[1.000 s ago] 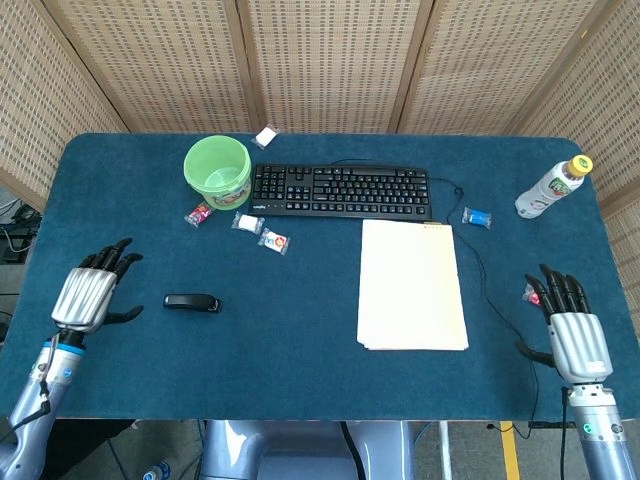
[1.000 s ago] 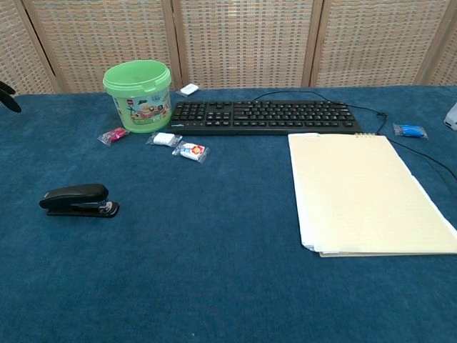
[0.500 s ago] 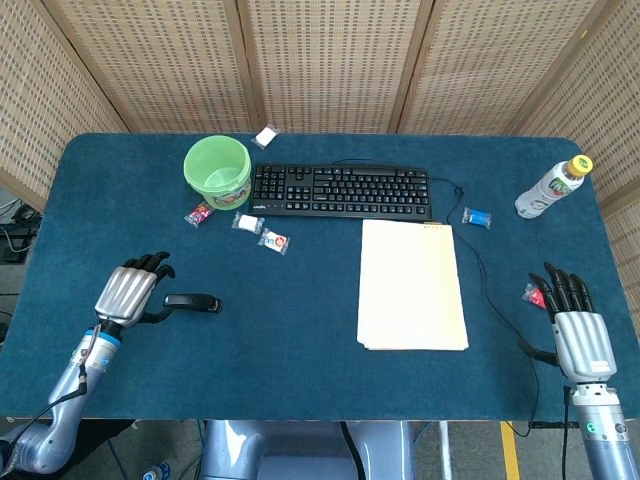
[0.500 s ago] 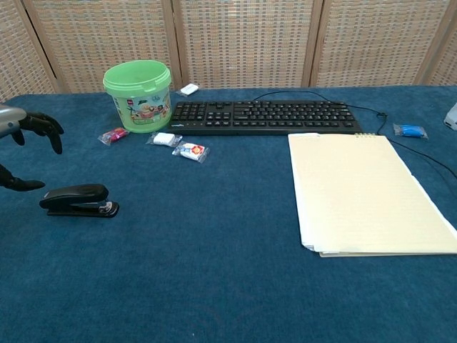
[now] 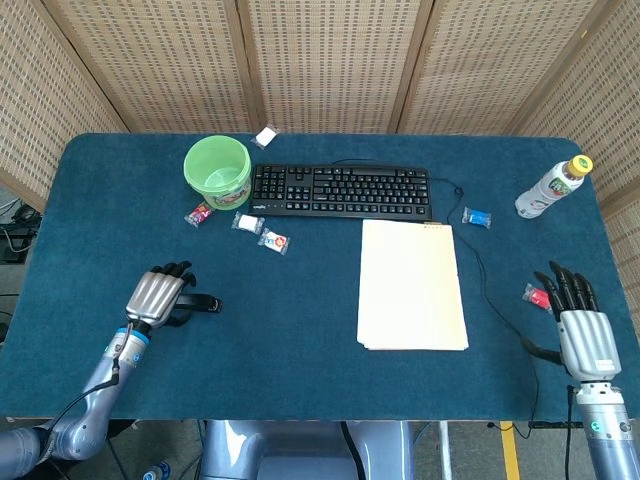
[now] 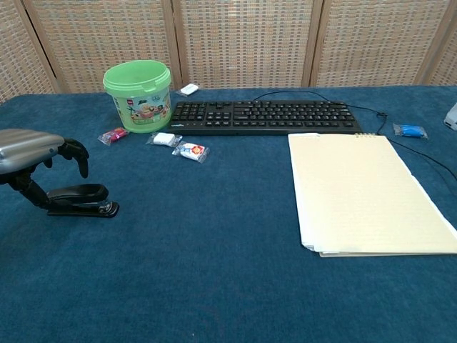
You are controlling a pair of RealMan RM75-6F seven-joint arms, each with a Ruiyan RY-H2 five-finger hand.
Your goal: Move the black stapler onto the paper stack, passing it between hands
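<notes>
Black stapler [image 6: 80, 199] flat, paper stack [image 6: 364, 193] well apart.

The left hand [image 5: 158, 296] is held out over the near-left part of the table, back upward, its fingers [image 6: 77, 152] curled down and apart, the thumb low beneath them; nothing is gripped. Its arm runs back to the near-left corner. The right hand [image 5: 580, 325] is held up at the near-right edge, palm down, fingers straight and pointing away, holding nothing.
</notes>
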